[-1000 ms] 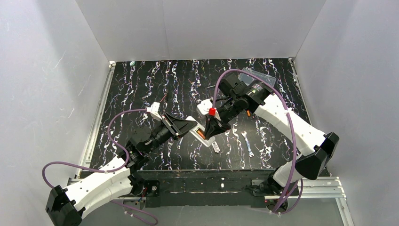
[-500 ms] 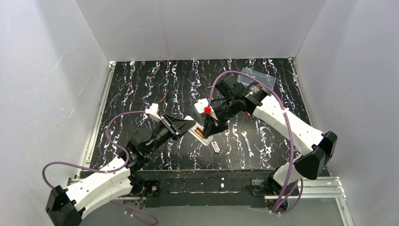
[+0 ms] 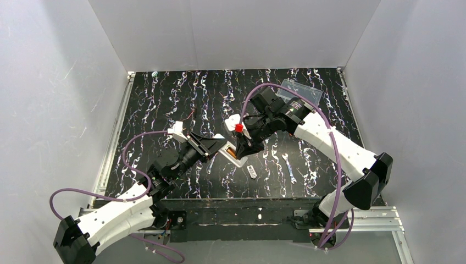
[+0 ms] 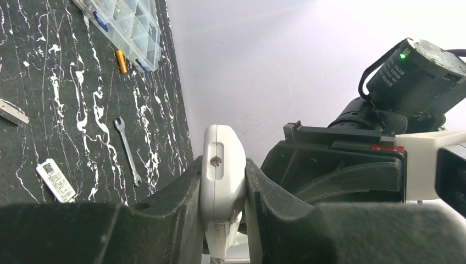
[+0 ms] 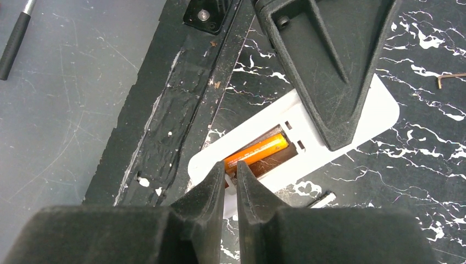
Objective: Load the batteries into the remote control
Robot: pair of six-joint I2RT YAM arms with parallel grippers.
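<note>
A: "One slim orange battery point(image 5: 255, 153) sat in the slim white plastic remote control point(image 5: 379, 110), clamped mid-table by the left gripper point(image 4: 222, 165)."

B: "The right gripper point(image 5: 231, 173) hovered at its end, grasp unclear. The second orange battery point(image 4: 121, 60) lay far right, unloaded."

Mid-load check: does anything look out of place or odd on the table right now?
A loose battery lies on the table beside the clear compartment box, away from the remote control, which the left gripper holds. Only the other battery sits in its open compartment. Nothing else looks wrong.
</note>
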